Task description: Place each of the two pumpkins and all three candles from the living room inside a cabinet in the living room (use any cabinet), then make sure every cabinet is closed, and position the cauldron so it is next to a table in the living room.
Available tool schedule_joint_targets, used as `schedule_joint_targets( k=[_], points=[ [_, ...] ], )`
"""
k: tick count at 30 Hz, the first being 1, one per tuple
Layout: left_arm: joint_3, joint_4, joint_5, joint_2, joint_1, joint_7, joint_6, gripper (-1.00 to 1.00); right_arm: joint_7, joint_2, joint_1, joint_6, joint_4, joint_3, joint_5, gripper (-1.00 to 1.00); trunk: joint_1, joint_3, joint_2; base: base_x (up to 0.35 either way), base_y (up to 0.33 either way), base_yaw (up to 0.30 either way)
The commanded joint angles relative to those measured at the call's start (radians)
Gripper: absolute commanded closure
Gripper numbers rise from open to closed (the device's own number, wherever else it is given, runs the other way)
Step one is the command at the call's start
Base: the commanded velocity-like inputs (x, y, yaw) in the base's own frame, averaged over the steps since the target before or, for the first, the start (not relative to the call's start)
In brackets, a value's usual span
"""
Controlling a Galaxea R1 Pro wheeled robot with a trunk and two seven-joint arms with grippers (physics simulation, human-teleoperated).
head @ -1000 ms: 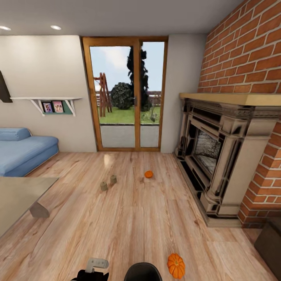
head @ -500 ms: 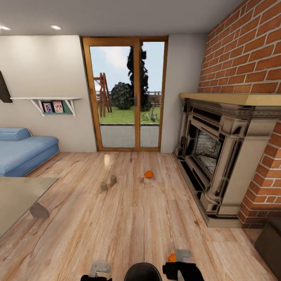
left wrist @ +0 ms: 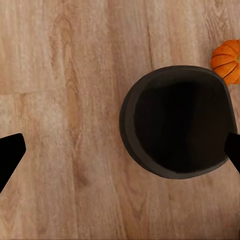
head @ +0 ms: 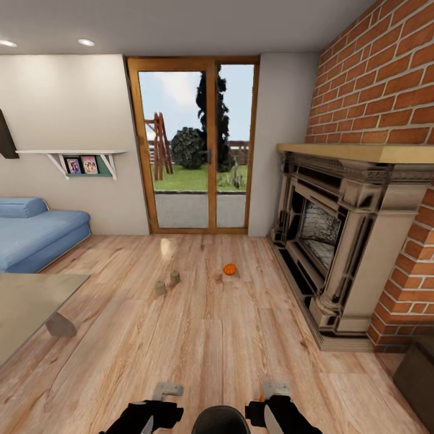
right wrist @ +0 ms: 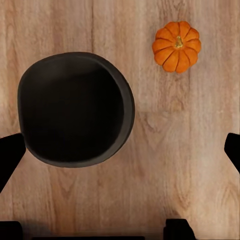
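Cauldron (left wrist: 177,122), dark and round w/ black hollow, sits on the wood plank floor (head: 211,337) below both arms; its rim also shows at the bottom edge of the head view (head: 220,418). Left gripper (left wrist: 120,155): fingers (left wrist: 9,155) spread wide, one black tip at each side of the left wrist view, nothing held. Cauldron lies between them, close to one tip and well apart from the other. Right gripper (right wrist: 120,155): fingers (right wrist: 9,155) also wide open and empty. In the right wrist view the cauldron (right wrist: 75,110) sits near one tip, and a pumpkin (right wrist: 176,46) lies on the floor beyond the gap betw. the tips, just beside the cauldron, not touching it. Same pumpkin shows partly at the frame edge of the left wrist view (left wrist: 227,60), also beside the cauldron rim.

Head view: both arms low at the bottom edge, left gripper (head: 167,393) and right gripper (head: 275,390) either side of the cauldron, a sliver of orange (head: 261,398) by the right one. Farther ahead on the floor, a second pumpkin (head: 229,269) and two candles (head: 167,282) close together, well apart from either gripper. Tabletop (head: 30,304), grey, at left; blue sofa (head: 36,232) behind it. Fireplace (head: 343,241) and brick chimney (head: 386,78) at right; dark cabinet corner (head: 419,371) low right. Glass door (head: 193,147) straight ahead.
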Motion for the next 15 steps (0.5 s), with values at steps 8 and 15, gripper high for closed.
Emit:
schedule_joint_targets(
  k=[8, 15],
  points=[
    [-0.001, 0.048, 0.001, -0.007, -0.025, 0.0, -0.037, -1.0, -0.011, -0.002, -0.009, -0.042, 0.064, 0.002, 0.0, -1.0, 0.0, -0.001, -0.001, 0.0, 0.0, 0.0],
    [-0.001, 0.079, 0.002, -0.014, -0.03, 0.006, -0.127, -1.0, -0.012, -0.003, -0.009, -0.074, 0.086, 0.003, 0.002, -1.0, 0.0, -0.001, -0.001, 0.0, 0.0, 0.0]
  ],
)
